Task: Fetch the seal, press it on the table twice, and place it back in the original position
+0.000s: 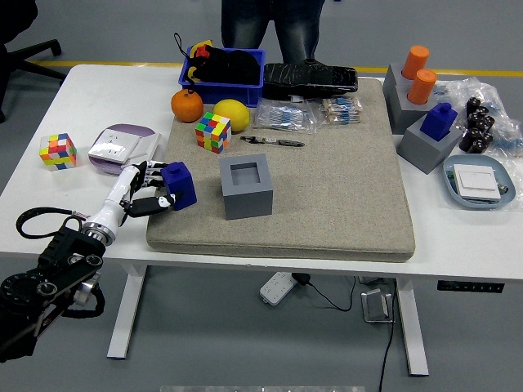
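Gripping the seal [179,184], the left hand [140,192] keeps its fingers [155,202] closed around it on the mat [327,188]; just beyond them the empty holder [246,186] is waiting, so the return is not yet done.

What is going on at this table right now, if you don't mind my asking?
The left robot hand grips a blue seal at the left edge of the beige mat, its base on or just above the mat. The gray holder beside it stands empty, presumably the seal's home. The right arm is out of view. A person stands at the far side, not touching anything. A second blue seal sits in its holder at the right.
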